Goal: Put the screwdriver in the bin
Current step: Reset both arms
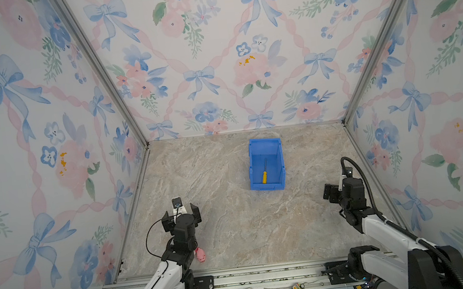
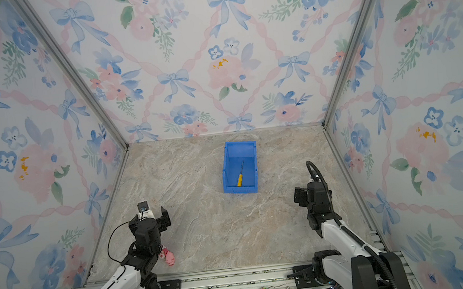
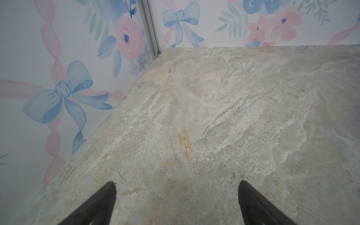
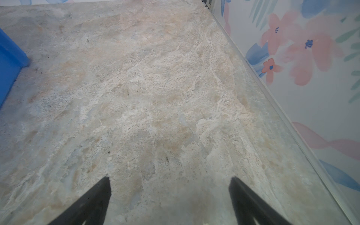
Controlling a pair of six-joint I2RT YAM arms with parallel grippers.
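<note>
Screwdriver (image 1: 265, 171) lies in bin (image 1: 263, 147), handle twd bin's low lip; L & R jaws both spread wide, well apart from bin.

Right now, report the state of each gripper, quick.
Left gripper: open, holding nothing.
Right gripper: open, holding nothing.

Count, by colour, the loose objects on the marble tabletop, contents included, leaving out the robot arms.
Blue: 1, the blue rectangular plastic bin
Yellow: 1, the yellow-handled, silver-shafted screwdriver, inside that bin
Pink: 1, a small pink toy by the left arm
Total: 3
</note>
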